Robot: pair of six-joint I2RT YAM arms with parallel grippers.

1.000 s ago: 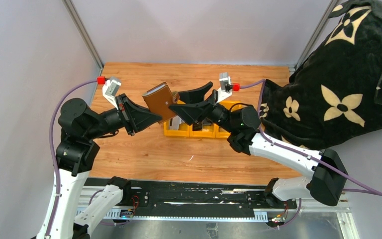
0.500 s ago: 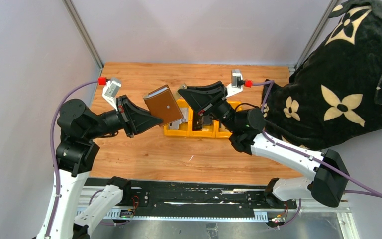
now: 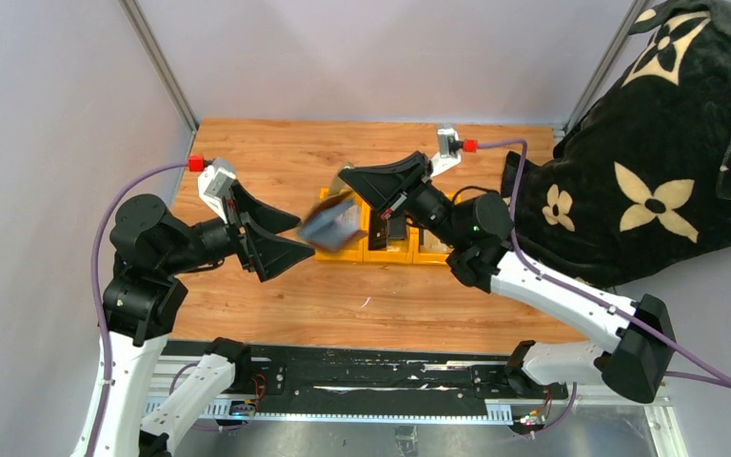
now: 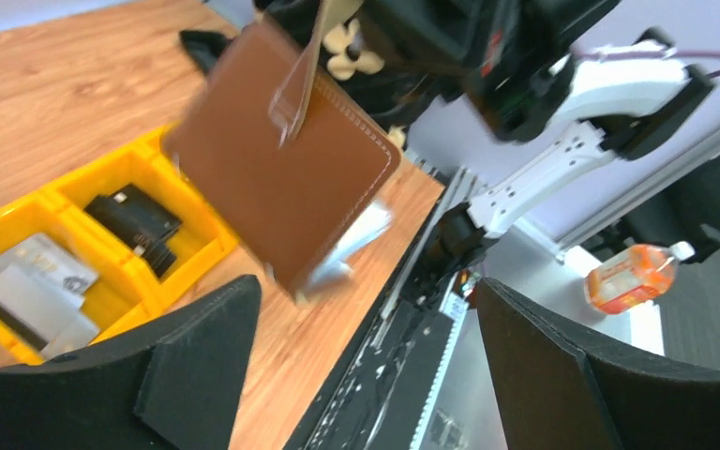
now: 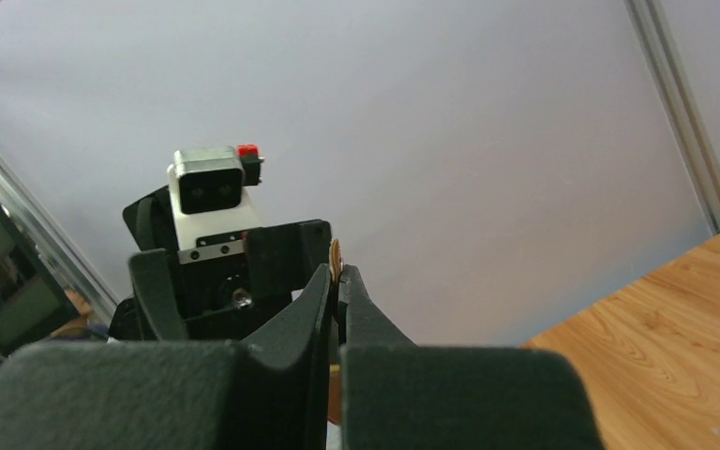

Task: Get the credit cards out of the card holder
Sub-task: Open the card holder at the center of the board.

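The brown card holder [image 3: 331, 221] hangs blurred in the air over the yellow bin [image 3: 385, 255], its silvery-grey inside facing up. In the left wrist view its brown outside [image 4: 281, 178] faces me, with silvery edges at its bottom. My right gripper [image 3: 347, 174] is shut on a thin tan-brown edge [image 5: 336, 251] at the card holder's top; the right wrist view [image 5: 337, 272] shows the jaws pressed together on it. Wide open and apart from the holder, my left gripper [image 3: 305, 236] [image 4: 366, 300] sits to its lower left. Black cases and silvery credit cards lie in the bin [image 4: 19, 225].
A black cloth with cream flowers [image 3: 647, 143] is heaped at the right edge of the table. Metal frame posts [image 3: 157, 62] stand at the back corners. An orange bottle [image 4: 633, 277] lies beyond the table's near edge.
My left gripper has opened and let go of the card holder. My right gripper has shut on its top edge, and the holder has swung down and open.
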